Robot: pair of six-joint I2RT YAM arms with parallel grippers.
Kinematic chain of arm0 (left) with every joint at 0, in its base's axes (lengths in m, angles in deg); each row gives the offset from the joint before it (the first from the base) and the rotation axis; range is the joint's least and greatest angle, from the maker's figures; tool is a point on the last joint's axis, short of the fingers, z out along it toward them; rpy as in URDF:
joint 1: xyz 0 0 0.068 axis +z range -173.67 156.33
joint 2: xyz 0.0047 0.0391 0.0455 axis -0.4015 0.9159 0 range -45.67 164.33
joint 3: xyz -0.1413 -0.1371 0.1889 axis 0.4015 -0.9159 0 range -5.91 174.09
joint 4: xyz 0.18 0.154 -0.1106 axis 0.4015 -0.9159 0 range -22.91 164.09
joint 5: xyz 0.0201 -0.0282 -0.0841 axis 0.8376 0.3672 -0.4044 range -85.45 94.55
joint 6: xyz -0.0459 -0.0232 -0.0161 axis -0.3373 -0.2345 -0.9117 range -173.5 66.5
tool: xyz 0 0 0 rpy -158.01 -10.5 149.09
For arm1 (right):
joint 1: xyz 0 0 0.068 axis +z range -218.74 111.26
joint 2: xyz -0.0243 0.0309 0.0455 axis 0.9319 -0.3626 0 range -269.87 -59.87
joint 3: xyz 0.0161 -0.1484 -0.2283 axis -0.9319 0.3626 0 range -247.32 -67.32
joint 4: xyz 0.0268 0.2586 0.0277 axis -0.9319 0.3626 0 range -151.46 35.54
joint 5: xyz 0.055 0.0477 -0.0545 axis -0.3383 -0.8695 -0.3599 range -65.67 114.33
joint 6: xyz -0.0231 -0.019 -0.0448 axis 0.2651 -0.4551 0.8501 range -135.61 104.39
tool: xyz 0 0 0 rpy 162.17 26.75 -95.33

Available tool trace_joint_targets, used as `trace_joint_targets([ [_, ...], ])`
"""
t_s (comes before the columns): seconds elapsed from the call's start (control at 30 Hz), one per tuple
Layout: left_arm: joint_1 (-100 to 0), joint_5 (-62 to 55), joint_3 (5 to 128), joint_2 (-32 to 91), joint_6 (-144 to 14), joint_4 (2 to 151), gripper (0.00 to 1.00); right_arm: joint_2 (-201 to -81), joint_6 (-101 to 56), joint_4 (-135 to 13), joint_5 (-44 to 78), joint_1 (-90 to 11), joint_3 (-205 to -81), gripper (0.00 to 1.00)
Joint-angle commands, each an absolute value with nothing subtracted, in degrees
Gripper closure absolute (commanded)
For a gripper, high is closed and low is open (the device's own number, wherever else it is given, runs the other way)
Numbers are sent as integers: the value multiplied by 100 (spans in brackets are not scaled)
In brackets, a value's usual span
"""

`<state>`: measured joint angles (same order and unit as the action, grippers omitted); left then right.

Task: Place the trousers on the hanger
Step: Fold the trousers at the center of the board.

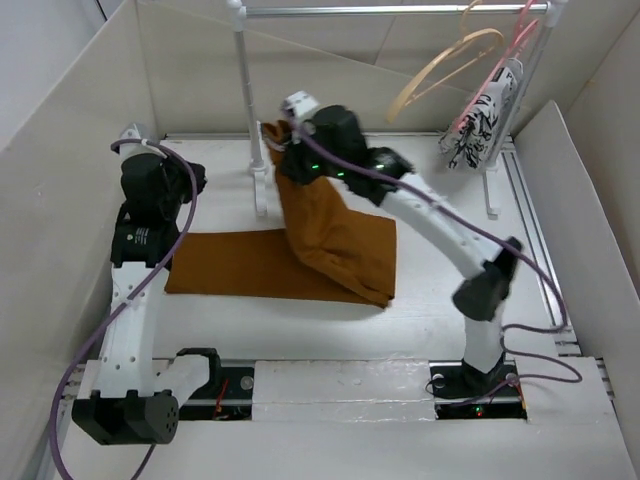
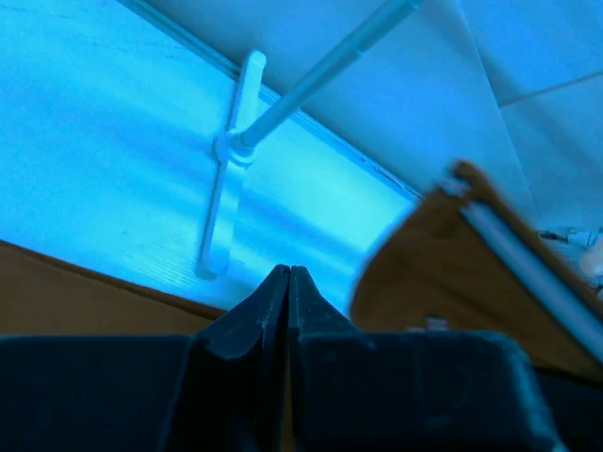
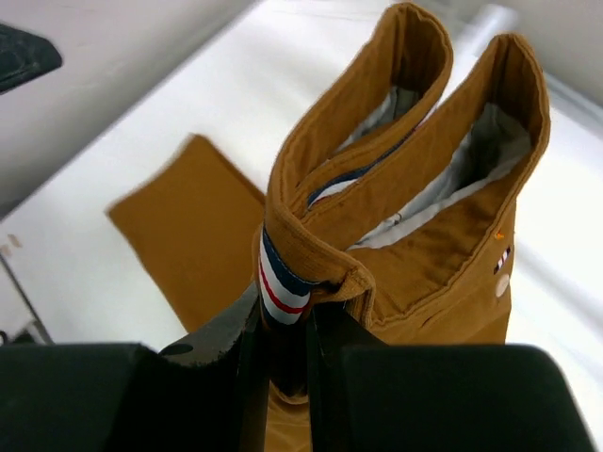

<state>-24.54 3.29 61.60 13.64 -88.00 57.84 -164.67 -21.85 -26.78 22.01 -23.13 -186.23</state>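
Note:
The rust-brown trousers (image 1: 250, 265) lie with their legs flat on the table. Their waist end is lifted up near the left rack post. My right gripper (image 1: 285, 140) is shut on the waistband at its striped trim (image 3: 281, 282); the white lining (image 3: 476, 155) shows inside the open waist. My left gripper (image 1: 192, 180) hangs above the trousers' left end, shut and empty (image 2: 288, 275). The raised part of the trousers (image 2: 443, 273) shows to its right in the left wrist view. The tan wooden hanger (image 1: 445, 65) hangs on the rail at the back right, apart from both grippers.
A white rack with a top rail (image 1: 390, 10) stands at the back; its left post and foot (image 1: 258, 175) are right beside the lifted waist. A pink hanger with black-and-white patterned cloth (image 1: 485, 115) hangs to the right of the wooden one. White walls enclose the table.

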Motion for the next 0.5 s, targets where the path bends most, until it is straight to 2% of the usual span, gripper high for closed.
trace_joint_targets([
  [0.0, -2237, 841, 6823, 1480, -8673, 5090, 100, -17515, -2396, -3667, 1810, -1515, -19886, 100],
  [0.1, -2235, 1824, 7781, 1567, -8374, 4624, 100, -18624, -2711, -4236, 1197, -1241, -20556, 55],
  [0.13, -2235, 2139, 7933, 1585, -8356, 4527, 96, -18844, -2878, -4526, 716, -1170, -20627, 31],
  [0.2, -2235, 2151, 8031, 1594, -8321, 4500, 91, -19415, -3248, -4556, 160, -1170, -20934, 24],
  [0.23, -2235, 2082, 7979, 1568, -8330, 4535, 84, -19504, -3240, -4251, -139, -1265, -21013, 23],
  [0.3, -2235, 1958, 7594, 1541, -8400, 4736, 79, -19278, -2872, -4011, -334, -1441, -20604, 22],
  [0.33, -2235, 1514, 7287, 1567, -8409, 4972, 70, -18763, -2444, -4045, -405, -1799, -19740, 22],
  [0.4, -2235, 1327, 6892, 1594, -8452, 5070, 69, -18067, -2318, -4263, -397, -1924, -18612, 24],
  [0.47, -2235, 721, 6390, 1664, -8628, 5376, 69, -17085, -2054, -4423, -344, -2353, -17521, 31],
])
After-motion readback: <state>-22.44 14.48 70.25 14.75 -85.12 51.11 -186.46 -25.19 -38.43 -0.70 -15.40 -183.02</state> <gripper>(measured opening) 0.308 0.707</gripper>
